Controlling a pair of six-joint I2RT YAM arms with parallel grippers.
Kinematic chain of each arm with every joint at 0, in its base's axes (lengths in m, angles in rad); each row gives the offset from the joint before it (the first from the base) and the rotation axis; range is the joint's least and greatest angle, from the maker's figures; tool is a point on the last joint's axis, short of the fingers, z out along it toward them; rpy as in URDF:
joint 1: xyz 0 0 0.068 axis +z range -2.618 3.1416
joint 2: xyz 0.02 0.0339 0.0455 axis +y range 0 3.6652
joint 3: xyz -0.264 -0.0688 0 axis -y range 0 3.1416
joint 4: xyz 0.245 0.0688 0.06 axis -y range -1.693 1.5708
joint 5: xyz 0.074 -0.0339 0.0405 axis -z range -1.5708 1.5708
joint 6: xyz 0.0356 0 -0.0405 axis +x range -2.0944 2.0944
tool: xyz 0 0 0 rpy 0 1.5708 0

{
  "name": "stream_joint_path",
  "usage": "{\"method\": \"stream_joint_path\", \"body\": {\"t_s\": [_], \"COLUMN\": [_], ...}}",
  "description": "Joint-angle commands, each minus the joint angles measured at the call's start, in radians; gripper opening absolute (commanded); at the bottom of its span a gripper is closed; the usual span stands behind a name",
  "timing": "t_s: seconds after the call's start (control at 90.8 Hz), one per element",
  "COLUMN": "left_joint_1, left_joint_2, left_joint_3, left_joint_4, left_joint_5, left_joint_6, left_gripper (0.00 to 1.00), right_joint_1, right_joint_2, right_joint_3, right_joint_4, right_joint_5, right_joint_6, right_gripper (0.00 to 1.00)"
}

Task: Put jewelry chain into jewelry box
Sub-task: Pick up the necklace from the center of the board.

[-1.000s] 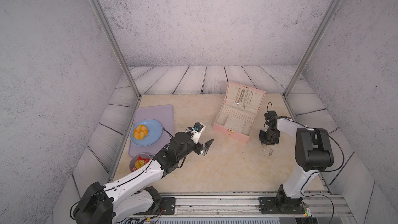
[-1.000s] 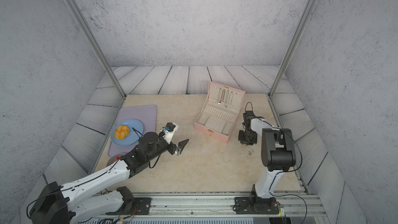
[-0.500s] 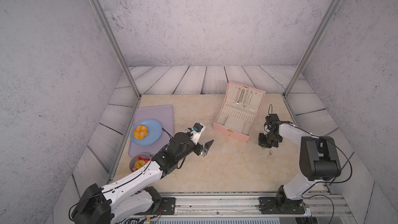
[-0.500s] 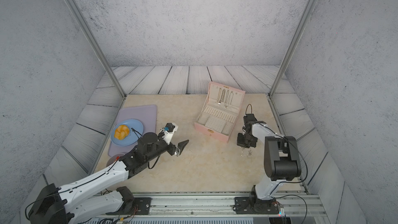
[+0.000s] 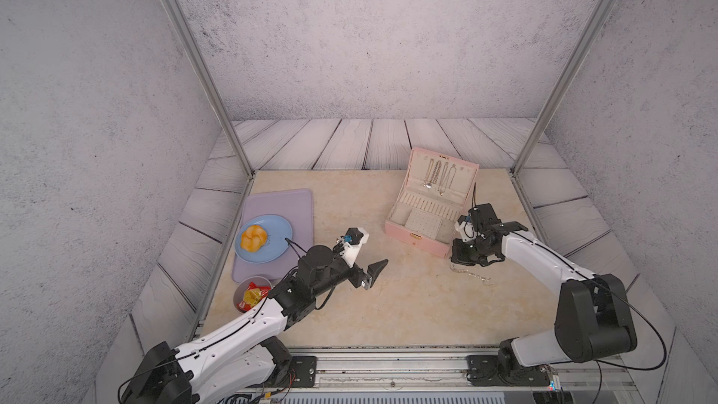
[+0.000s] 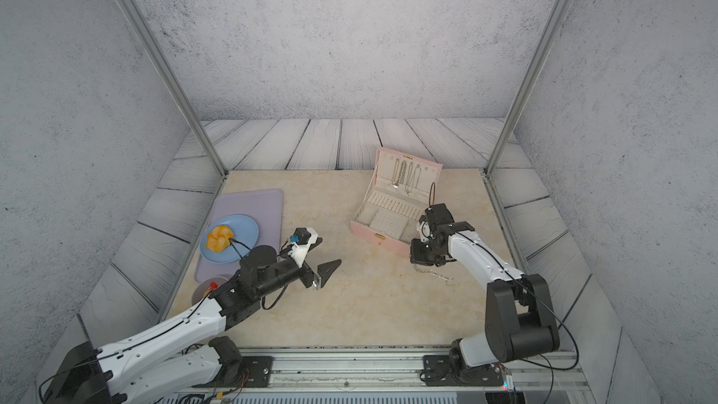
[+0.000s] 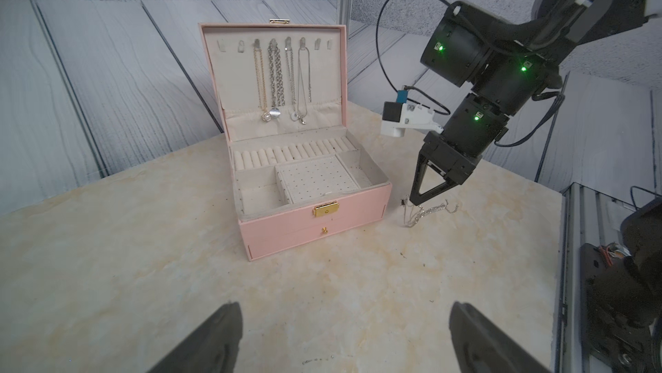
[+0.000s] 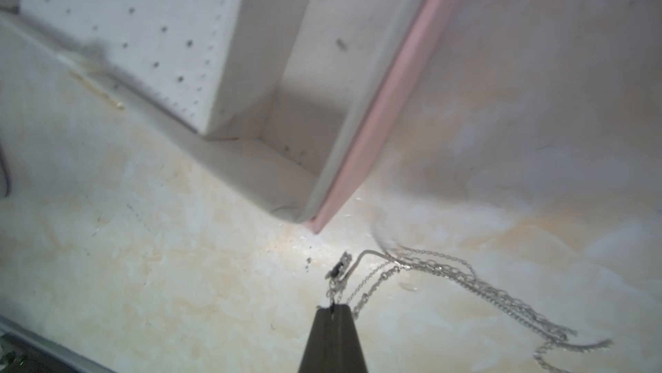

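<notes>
right gripper (image 8: 333,307): jaws pressed together, pinching one end of the jewelry chain (image 8: 447,271); only its dark tapered tips show in the right wrist view.
jewelry box (image 7: 315,220): pale pink, lid upright, cream lining, perforated panel, gold clasp.
jewelry chain: thin silver links, loosely looped on the marbled beige tabletop (image 7: 143,245) just beside the box's front corner; far end cut off, partly blurred.
left gripper (image 7: 344,321): spread wide, holding nothing; fingers cropped.

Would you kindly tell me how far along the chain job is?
Done: the jewelry box stands open. In hand: the right gripper is shut on one end of the jewelry chain; the rest lies on the table. Remaining: lifting it into the box, releasing.
</notes>
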Motion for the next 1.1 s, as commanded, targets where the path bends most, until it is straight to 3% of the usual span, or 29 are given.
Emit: {"method": "stream_joint_path", "body": {"t_s": [0.0,0.154,0.319,0.727,1.09], "left_joint_1": [-0.008,-0.013,-0.024,-0.124,-0.189], "left_joint_2": [0.022,0.049,0.055,0.077,0.257], "left_joint_3": [-0.021,-0.022,-0.04,-0.044,0.026], "left_joint_4": [0.082,0.094,0.106,0.111,0.25], "left_joint_5": [0.096,0.149,0.159,0.079,0.06], "left_joint_6": [0.022,0.061,0.116,0.282,0.349], "left_gripper": [0.92,0.84,0.82,0.73,0.62], "right_joint_1": [0.045,0.104,0.152,0.208,0.233], "right_joint_2": [-0.033,-0.058,-0.114,-0.227,-0.229], "right_joint_3": [0.008,0.018,0.019,0.012,0.004], "right_joint_4": [-0.031,-0.028,-0.015,0.015,0.028], "right_joint_5": [-0.085,-0.167,-0.27,-0.513,-0.582], "right_joint_6": [-0.025,-0.063,-0.134,-0.232,-0.247], "right_gripper": [0.0,0.0,0.0,0.0,0.0]}}
